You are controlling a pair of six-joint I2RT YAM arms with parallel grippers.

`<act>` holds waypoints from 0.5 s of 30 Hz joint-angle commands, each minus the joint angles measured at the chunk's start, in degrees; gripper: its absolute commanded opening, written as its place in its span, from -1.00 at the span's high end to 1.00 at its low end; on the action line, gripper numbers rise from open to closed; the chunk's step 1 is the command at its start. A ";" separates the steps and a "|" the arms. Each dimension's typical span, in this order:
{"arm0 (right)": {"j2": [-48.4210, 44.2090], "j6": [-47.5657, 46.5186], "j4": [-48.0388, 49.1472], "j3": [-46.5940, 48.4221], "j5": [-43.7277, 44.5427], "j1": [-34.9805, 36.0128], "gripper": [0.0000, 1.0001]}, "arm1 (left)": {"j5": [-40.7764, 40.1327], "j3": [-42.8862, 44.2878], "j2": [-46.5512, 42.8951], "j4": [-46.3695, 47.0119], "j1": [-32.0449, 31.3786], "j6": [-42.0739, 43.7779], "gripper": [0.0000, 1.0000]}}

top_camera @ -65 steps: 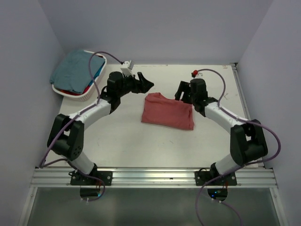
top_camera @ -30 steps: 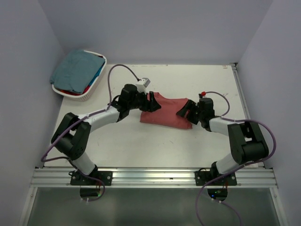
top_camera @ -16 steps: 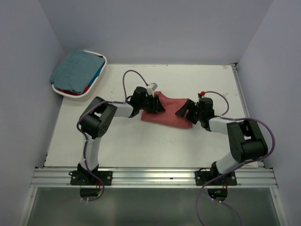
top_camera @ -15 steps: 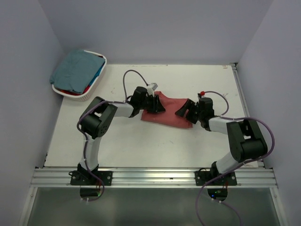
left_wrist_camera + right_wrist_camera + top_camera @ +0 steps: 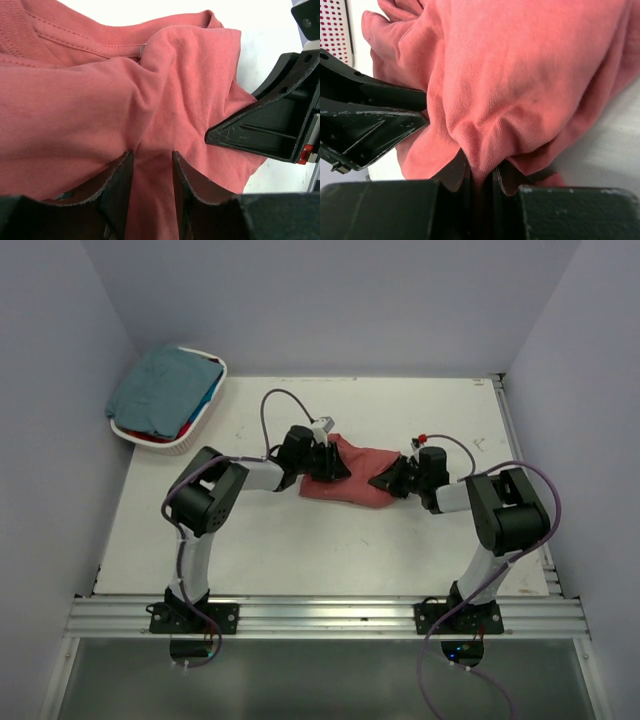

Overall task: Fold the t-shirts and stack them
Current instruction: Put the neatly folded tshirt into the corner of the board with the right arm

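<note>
The brick-red t-shirt [image 5: 355, 472] lies bunched at the middle of the table, and both grippers are at its ends. My left gripper [image 5: 335, 465] sits at its left side. In the left wrist view, the red cloth [image 5: 75, 100] lies beneath and between the parted fingers of the left gripper [image 5: 150, 154]. My right gripper [image 5: 386, 482] is at the shirt's right side. In the right wrist view, the right gripper [image 5: 480, 167] is shut tight on a pinched ridge of the shirt [image 5: 530, 75]. A teal t-shirt [image 5: 160, 385] lies on top of the basket's pile.
The white oval basket [image 5: 150, 437] stands at the back left, with bits of bright blue cloth [image 5: 208, 395] and red cloth [image 5: 185, 425] under the teal one. Each wrist view shows the other gripper's black fingers [image 5: 265, 130] [image 5: 370, 115] close by across the cloth.
Both grippers came down onto the red shirt and closed on it. The right gripper pinched up a ridge of the shirt.
</note>
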 commanded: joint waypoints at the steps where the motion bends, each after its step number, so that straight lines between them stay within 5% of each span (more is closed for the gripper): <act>1: -1.60 -0.43 -7.79 -2.67 0.31 0.88 1.00 | -3.36 -4.12 -3.04 -7.83 -0.40 3.13 0.15; 8: -14.79 5.79 -11.04 -3.20 9.70 -0.87 1.00 | -9.06 -6.14 -20.45 -11.77 2.23 4.62 -0.36; 15: -23.24 16.78 -9.02 -5.57 26.30 -7.19 1.00 | -10.56 -10.00 -34.34 -14.68 7.68 5.15 -0.50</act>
